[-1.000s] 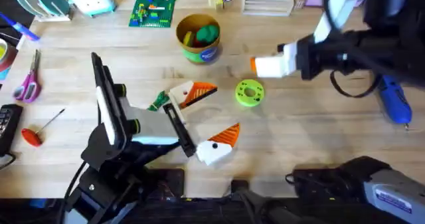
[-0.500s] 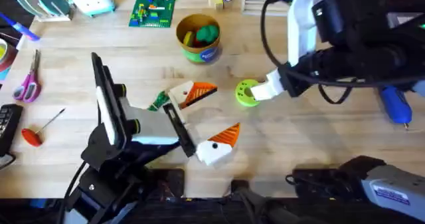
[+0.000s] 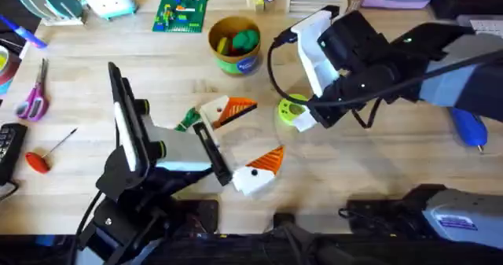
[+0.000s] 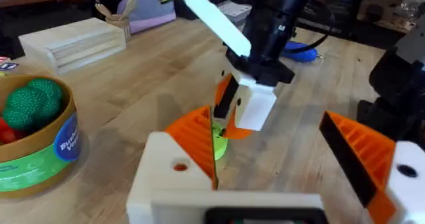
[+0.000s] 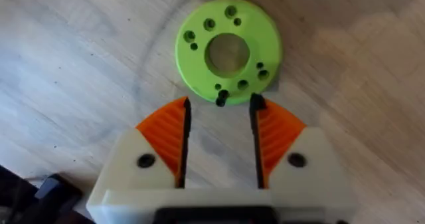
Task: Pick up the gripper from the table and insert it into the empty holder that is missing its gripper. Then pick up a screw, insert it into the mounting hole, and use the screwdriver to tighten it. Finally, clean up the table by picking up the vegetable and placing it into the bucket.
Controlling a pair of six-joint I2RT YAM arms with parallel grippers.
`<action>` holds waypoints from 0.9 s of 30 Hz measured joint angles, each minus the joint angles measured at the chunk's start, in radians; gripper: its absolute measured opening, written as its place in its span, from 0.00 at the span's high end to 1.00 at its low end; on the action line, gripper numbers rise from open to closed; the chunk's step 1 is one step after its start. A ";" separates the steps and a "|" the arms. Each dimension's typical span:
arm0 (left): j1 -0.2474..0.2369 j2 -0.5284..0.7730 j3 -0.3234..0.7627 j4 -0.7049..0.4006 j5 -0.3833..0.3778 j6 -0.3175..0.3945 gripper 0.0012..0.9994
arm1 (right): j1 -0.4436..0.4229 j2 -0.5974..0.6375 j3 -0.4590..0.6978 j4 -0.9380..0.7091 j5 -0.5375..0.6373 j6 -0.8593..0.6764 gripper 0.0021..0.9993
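The right gripper hangs over the green disc, its orange fingers parted with nothing between them, a small black screw at the disc's near edge just ahead of the tips. The left gripper rests open near mid-table. The vegetable lies beside it. The bucket stands farther back. The screwdriver lies at the left.

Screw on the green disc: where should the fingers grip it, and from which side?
Grip its protruding black head from straight above: the screw seems to stand upright at the disc's rim, and the right gripper hangs over it, open fingers either side.
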 joint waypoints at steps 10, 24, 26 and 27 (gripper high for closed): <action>0.000 0.000 0.000 0.000 0.000 0.000 0.01 | 0.026 0.015 0.000 0.002 0.008 0.000 0.55; 0.000 0.000 0.000 0.000 0.000 0.000 0.01 | 0.026 0.060 0.000 0.032 0.049 0.000 0.82; 0.000 0.000 0.000 0.000 0.000 0.000 0.01 | 0.026 0.060 0.000 0.032 0.048 0.000 0.89; 0.000 0.000 0.000 0.000 0.000 0.000 0.01 | 0.026 0.060 0.000 0.032 0.048 0.000 0.92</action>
